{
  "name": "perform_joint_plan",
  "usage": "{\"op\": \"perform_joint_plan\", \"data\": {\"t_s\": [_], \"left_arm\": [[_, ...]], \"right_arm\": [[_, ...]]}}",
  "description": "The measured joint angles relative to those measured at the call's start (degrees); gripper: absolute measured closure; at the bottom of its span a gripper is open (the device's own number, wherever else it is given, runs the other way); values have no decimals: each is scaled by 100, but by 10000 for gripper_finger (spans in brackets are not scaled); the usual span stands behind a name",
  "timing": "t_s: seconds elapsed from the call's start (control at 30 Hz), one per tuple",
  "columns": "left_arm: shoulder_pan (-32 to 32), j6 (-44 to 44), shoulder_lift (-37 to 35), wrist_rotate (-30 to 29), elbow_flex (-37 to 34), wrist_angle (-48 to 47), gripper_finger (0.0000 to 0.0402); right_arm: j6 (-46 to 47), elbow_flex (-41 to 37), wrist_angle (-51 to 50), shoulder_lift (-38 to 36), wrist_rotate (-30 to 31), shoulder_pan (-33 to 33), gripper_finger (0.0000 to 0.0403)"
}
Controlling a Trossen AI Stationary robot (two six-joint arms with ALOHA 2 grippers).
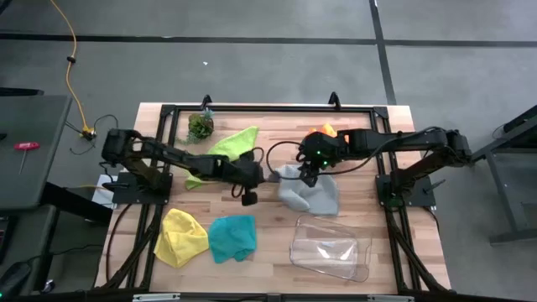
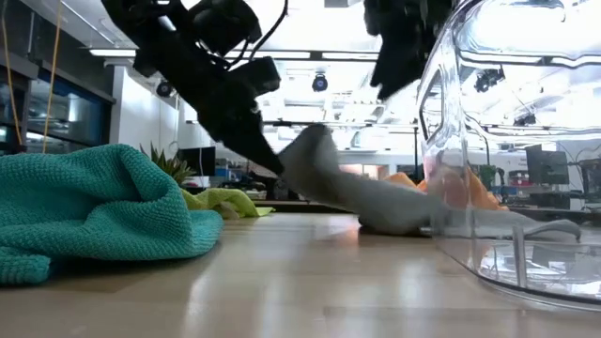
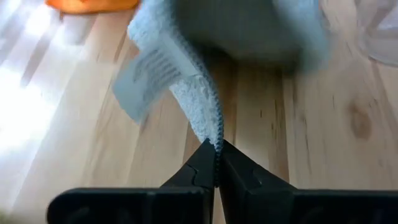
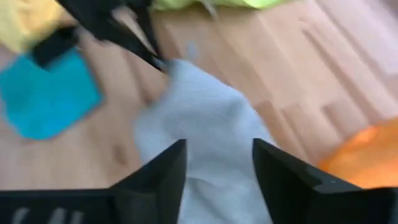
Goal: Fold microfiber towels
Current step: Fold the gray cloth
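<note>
A: On the left side of the wooden table [image 1: 268, 252], what lies nearest the front edge?

B: The yellow towel [image 1: 181, 236], rumpled, and just beside it on its right the teal towel [image 1: 232, 236], also bunched up. In the low view the teal one fills the near left.

A: And behind those?

B: The small leafy clump [image 1: 200, 127] sits near the back rail, with the lime green towel [image 1: 226, 149] spread next to it and partly under the left arm.

A: What is the left gripper [image 1: 270, 174] doing?

B: It reaches toward the middle of the table, and its fingers are pressed fully together on a corner of the grey towel [image 1: 309, 193]. Its wrist view shows the stitched edge pinched right at the fingertips [image 3: 211, 163], with the towel's label hanging off to one side. In the low view that corner is lifted off the wood while the rest of the cloth trails down to the tabletop.

A: And to the right of that?

B: The right gripper [image 1: 309, 178] hangs over the grey towel's far side, jaws partly apart and closed on nothing; the cloth shows in the gap between its fingers.

A: Anything beyond it?

B: The orange towel [image 1: 325, 132] peeks out behind the right arm, and the clear plastic tray [image 1: 331, 249] rests at the front right, near the grey towel.
</note>
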Motion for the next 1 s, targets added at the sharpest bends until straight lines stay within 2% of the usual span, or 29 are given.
{"op": "perform_joint_plan", "data": {"t_s": [0.1,0.23,0.43,0.67,0.77,0.87,0.93,1.0], "left_arm": [[169,0,-292,273,-9,-601,401],[324,-88,-487,422,-11,-1302,401],[467,-314,-380,392,-12,-1673,401],[950,-855,-480,61,-13,-1785,402],[1236,-973,-599,186,-10,-1826,402],[1427,-970,-713,349,-13,-1830,402],[1495,-970,-769,371,-10,-1802,402],[1528,-970,-810,371,-13,-1809,402]], "right_arm": [[-41,-291,85,21,-387,-181,198],[112,-688,870,25,-1130,-197,195],[339,-819,1530,276,-1272,152,194],[-113,-825,876,653,-1303,162,199],[-333,-841,704,805,-1379,60,231],[-574,-928,647,1058,-1633,28,301],[-642,-986,726,1265,-1911,30,364],[-718,-1056,766,1483,-2082,28,390]]}}
